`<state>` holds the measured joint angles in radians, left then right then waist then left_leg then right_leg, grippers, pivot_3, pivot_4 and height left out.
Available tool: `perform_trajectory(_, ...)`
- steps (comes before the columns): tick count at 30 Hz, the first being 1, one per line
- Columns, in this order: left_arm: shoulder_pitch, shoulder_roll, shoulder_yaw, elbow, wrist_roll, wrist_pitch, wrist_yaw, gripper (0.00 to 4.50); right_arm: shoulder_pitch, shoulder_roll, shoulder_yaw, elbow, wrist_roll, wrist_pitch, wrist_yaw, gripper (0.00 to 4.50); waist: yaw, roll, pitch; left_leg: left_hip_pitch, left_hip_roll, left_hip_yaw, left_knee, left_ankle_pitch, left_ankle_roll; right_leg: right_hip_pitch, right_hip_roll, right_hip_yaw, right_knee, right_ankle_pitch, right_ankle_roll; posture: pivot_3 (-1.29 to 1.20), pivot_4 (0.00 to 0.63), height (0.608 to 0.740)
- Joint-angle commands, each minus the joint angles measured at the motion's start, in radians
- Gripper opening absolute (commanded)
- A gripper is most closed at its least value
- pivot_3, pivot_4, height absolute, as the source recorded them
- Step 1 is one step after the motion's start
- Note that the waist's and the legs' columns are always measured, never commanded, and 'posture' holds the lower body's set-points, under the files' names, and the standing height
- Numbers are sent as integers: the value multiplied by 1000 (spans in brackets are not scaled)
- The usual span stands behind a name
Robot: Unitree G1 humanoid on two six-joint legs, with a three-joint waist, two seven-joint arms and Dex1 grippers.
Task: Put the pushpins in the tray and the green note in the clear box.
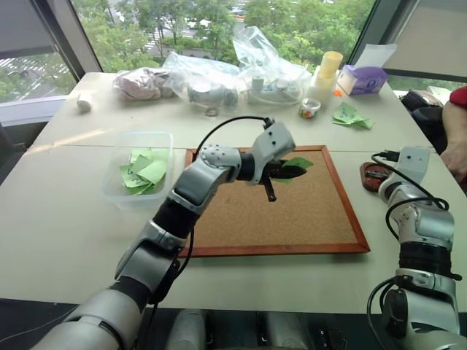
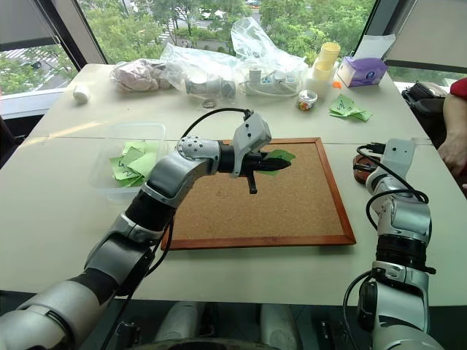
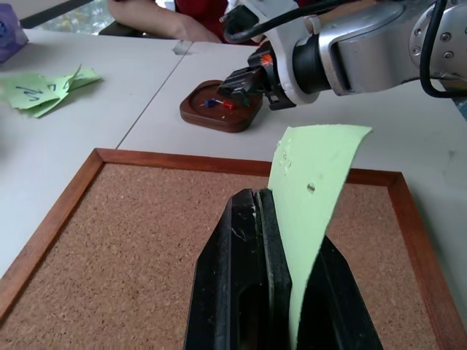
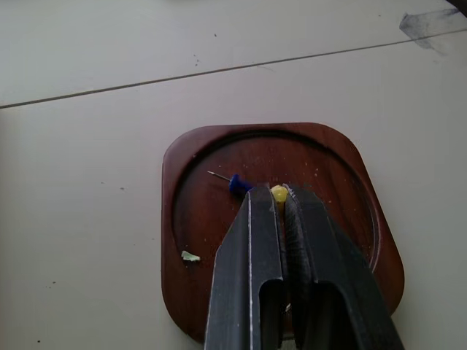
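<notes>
At centre frame the left gripper [image 1: 286, 170] hangs over the corkboard [image 1: 292, 219], jaws pinched tight on the green note [image 3: 314, 211]; no writing shows on the note's visible face. At right, the right gripper [image 4: 279, 197] sits over the tray [image 4: 182, 219], jaws a sliver apart with a yellow pushpin [image 4: 279, 193] between the tips, a blue pushpin [image 4: 235, 184] lying just beside. The clear box [image 1: 124, 146] at left holds green notes with illegible dark squiggles.

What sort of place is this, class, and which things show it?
Probably an office or lab room: a pale table by big windows onto trees, with a corkboard, paper notes and a tissue box.
</notes>
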<state>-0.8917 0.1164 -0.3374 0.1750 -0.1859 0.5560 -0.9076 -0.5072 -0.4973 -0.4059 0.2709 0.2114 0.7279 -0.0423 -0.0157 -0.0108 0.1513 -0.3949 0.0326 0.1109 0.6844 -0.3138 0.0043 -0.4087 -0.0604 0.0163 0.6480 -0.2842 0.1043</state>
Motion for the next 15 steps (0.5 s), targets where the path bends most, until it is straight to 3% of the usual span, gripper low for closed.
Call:
perform_trajectory(1,9,-2,12,-55,-16,11,10,0,-32,-14,-24,-2,-1,-27,-7,1417,0,0,0,0,0,0,0,0,0,0,0,0,0,0,0,0,150,738)
perform_trajectory(6,14,-7,12,-67,-18,22,19,0,-36,-15,-28,5,2,-32,-5,4178,0,0,0,0,0,0,0,0,0,0,0,0,0,0,0,0,150,738)
perform_trajectory(7,15,-8,11,-67,-18,23,20,0,-35,-16,-29,5,2,-33,-5,4468,0,0,0,0,0,0,0,0,0,0,0,0,0,0,0,0,150,738)
perform_trajectory(15,16,-7,8,-55,-13,15,25,0,-37,-19,-40,11,3,-45,-11,4468,0,0,0,0,0,0,0,0,0,0,0,0,0,0,0,0,150,738)
